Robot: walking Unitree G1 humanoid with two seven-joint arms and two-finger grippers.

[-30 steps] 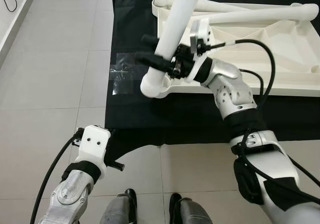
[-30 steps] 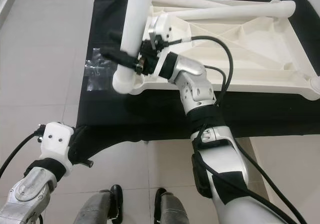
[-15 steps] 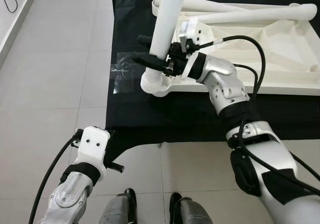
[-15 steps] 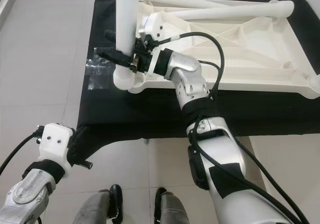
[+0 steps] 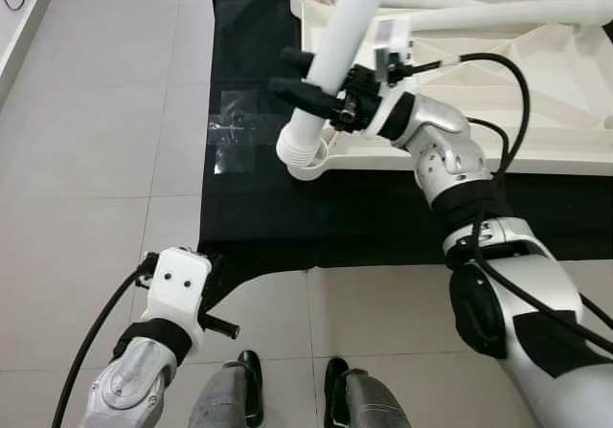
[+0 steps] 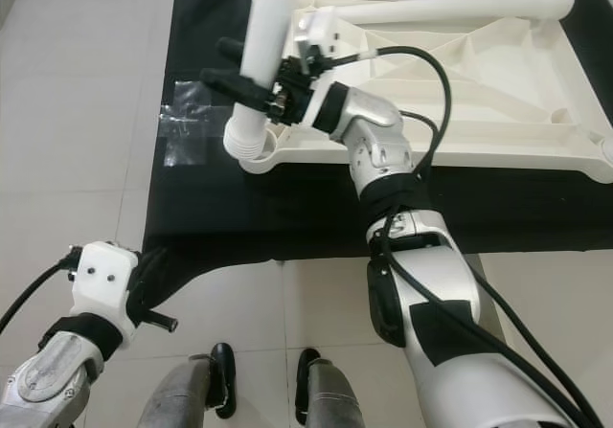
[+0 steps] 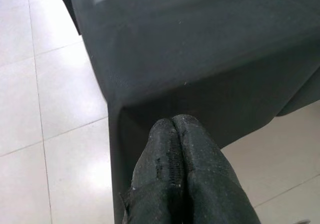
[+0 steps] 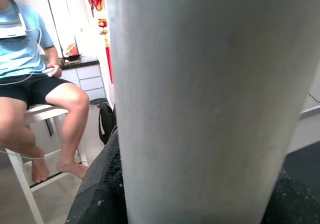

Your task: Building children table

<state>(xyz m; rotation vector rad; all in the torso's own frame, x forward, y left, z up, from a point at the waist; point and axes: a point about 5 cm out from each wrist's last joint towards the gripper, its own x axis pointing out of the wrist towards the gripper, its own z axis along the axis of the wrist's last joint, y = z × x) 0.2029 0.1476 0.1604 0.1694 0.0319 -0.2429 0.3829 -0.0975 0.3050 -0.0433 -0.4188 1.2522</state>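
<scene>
The right tool (image 5: 308, 76) pinches a white table leg (image 5: 337, 59), one black finger on each side of the tube. The leg slants up and away from the tool, and its ringed lower end (image 5: 304, 150) sits just below the tool, over the near left corner socket of the upturned white tabletop (image 5: 536, 83). That tabletop lies underside up on a black cloth (image 5: 287, 227) spread over a table, stretching off beyond the right tool, with two more white legs (image 5: 498, 11) lying across its far edge.

Against the picture of half a second ago, the leg leans more steeply to the right at its top, and its ringed end is swung slightly rightward and lifted clearer of the corner socket. A second ago it leaned in much the same way as now, so the leg has been rocked one way and back. The whole scene also sits a little higher in view, which is the head camera shifting.

A patch of clear plastic (image 5: 233, 133) lies on the cloth just to the left of the right tool.

The left tool (image 7: 175, 134) hangs low near the cloth's near left corner, its fingers pressed together on nothing, unmoved from before.

Past the leg, in the right wrist view, a person (image 8: 30, 73) in a light blue shirt and dark shorts sits on a white stool (image 8: 25, 149).
</scene>
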